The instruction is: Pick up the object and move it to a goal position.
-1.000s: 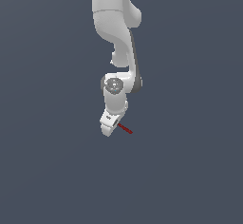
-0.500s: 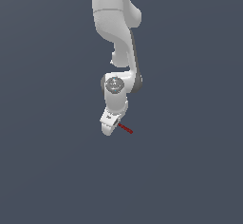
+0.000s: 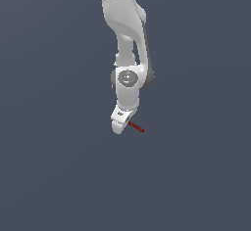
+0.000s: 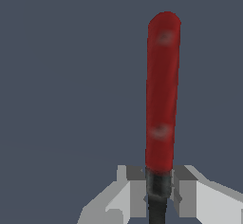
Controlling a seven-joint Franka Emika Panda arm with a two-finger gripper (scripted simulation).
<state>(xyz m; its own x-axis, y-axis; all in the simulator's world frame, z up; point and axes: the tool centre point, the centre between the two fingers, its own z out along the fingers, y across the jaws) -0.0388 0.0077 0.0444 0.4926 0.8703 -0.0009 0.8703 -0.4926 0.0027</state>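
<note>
Wrist view: red tool sticks out from the gripper, fingers pinching its black end. I read this as carry step; next needs a steady move to goal w/o loosening. No goal marker visible. Exterior view: tool tiny, fingers hidden, black head cut off.

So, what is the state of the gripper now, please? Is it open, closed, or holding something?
Gripper: closed on the red-handled tool, gripping it at its black end; the red handle sticks out past the fingers.
</note>
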